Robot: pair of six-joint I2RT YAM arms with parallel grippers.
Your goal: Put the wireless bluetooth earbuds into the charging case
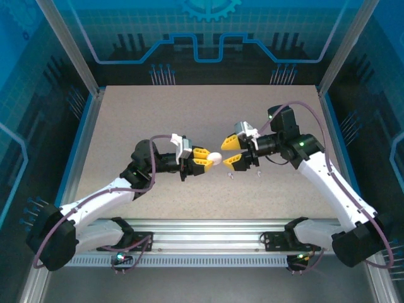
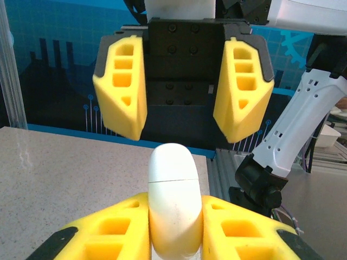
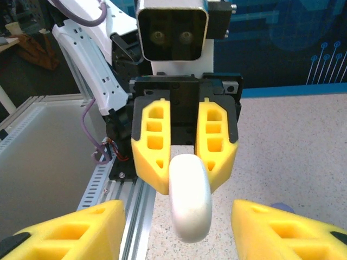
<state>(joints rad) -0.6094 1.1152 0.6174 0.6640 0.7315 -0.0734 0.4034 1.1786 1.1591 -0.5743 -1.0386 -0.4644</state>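
The left hand [image 1: 207, 158] is clamped tight on the smooth white rounded plastic charging case [image 2: 173, 195]. It holds the case edge-on in the air above the speckled grey tabletop [image 1: 158, 120], with the case's seam line showing. Facing it nose to nose, the right hand [image 1: 225, 153] stands open, its yellow foam fingers [image 2: 122, 86] spread wide and gripping nothing, with the case's free end just in front of them. A small pale purple rounded thing [image 3: 282, 207] lies on the tabletop below, half hidden behind a right finger; whether it is an earbud I cannot tell.
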